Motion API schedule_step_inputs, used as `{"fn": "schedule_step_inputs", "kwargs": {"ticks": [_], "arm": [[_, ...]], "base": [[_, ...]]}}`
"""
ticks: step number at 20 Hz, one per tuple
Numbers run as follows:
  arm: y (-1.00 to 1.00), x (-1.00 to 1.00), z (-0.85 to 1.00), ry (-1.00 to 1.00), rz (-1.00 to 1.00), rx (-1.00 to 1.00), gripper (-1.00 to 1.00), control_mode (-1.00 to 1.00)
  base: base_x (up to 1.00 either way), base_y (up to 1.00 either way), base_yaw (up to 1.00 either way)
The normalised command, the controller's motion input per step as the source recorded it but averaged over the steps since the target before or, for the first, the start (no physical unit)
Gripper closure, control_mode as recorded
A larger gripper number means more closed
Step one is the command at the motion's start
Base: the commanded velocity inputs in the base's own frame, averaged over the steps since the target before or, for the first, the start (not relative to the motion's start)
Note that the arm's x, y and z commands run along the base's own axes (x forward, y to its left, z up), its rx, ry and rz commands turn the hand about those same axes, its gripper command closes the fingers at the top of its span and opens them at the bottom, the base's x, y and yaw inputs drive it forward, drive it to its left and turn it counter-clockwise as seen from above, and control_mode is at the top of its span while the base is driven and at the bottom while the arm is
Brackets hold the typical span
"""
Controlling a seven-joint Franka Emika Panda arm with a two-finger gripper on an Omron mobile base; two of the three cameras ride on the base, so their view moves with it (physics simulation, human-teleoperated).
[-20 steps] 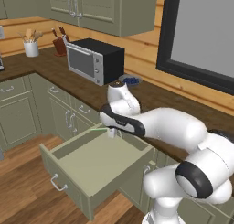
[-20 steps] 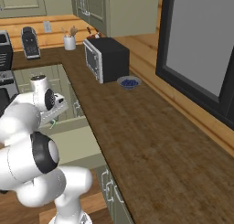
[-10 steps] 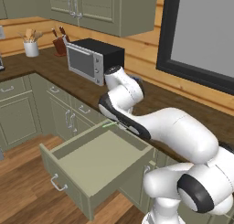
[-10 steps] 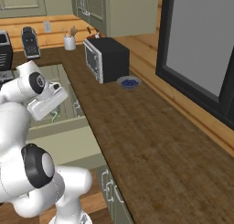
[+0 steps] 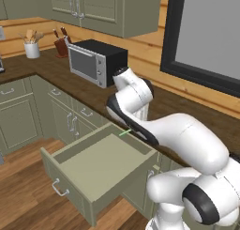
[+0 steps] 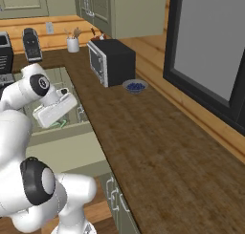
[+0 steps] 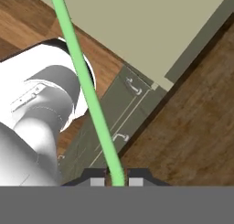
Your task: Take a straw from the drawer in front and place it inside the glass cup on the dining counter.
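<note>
My gripper (image 7: 116, 182) is shut on the thin light green straw (image 7: 87, 86), which runs from the fingertips up and to the left in the hand view. In the left base view a short piece of the straw (image 5: 124, 132) sticks out from under my forearm, just above the rear edge of the open sage-green drawer (image 5: 105, 161). From the right, the white hand hangs over the drawer, and a sliver of straw (image 6: 60, 125) peeks out beneath it. The bare drawer floor (image 7: 151, 26) lies beyond the straw. The glass cup and the dining counter are out of view.
A dark wood worktop (image 6: 158, 156) runs beside the drawer with a microwave (image 5: 96, 62), a blue bowl (image 6: 135, 86), a white utensil holder (image 5: 32, 48) and a knife block (image 5: 61, 45). Shut cabinet fronts (image 7: 123, 109) stand below. A dark window (image 5: 206, 32) is on the right wall.
My arm has twisted and the hand has turned with the straw held in it. Less of the straw now shows over the drawer's rear edge, closer to the worktop.
</note>
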Motion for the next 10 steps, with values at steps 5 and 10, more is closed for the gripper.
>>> {"fn": "schedule_step_inputs", "kwargs": {"ticks": [5, 10], "arm": [[-0.42, -0.62, 0.0, -0.02, 0.0, 0.14, 1.0, -1.0], [-0.33, -0.4, 0.0, -0.02, 0.0, 0.15, 1.0, 1.0]], "base": [[0.0, 0.0, 0.0], [-0.11, -0.06, 0.0]]}}
